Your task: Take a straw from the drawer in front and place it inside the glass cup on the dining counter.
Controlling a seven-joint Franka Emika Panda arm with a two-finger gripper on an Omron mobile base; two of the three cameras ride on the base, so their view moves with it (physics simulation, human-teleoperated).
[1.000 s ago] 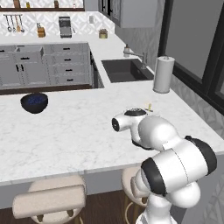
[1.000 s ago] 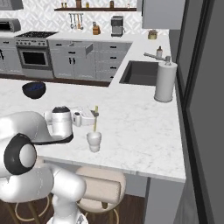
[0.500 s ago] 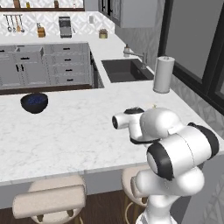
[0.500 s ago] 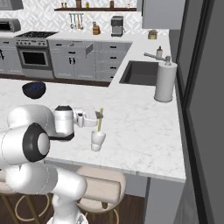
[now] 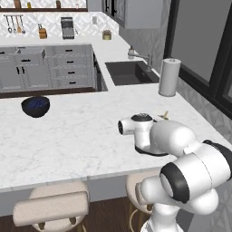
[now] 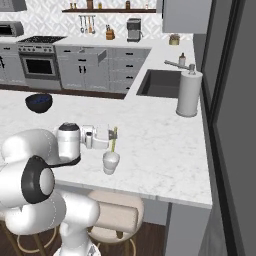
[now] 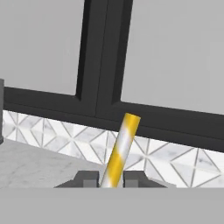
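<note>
Since the earlier frames the arm has swung further right along the counter edge, and the straw (image 6: 114, 139) now stands with its lower end in the glass cup (image 6: 111, 162), where a second ago it was held clear of the rim. The hand (image 6: 111, 136) sits level just above the cup, pointing toward the window wall. In the hand view the straw (image 7: 119, 151), striped yellow and white there, rises between the two dark fingers (image 7: 86, 179), leaning slightly right. The jaws stand narrow, close on either side of the straw; whether they grip it or have just let go cannot be told.

The cup rests tilted on the dining counter (image 6: 160, 150), near its front overhanging edge. In the left base view only the straw's tip (image 5: 165, 115) shows past the arm. A dark blue bowl (image 5: 35, 106) sits well apart to the left on the same counter. A paper towel roll (image 6: 189, 94) stands beside the sink (image 6: 159, 84). A round beige stool (image 6: 115, 216) stands below the counter edge. On the far cabinet run, one drawer (image 6: 92, 54) stands open.
</note>
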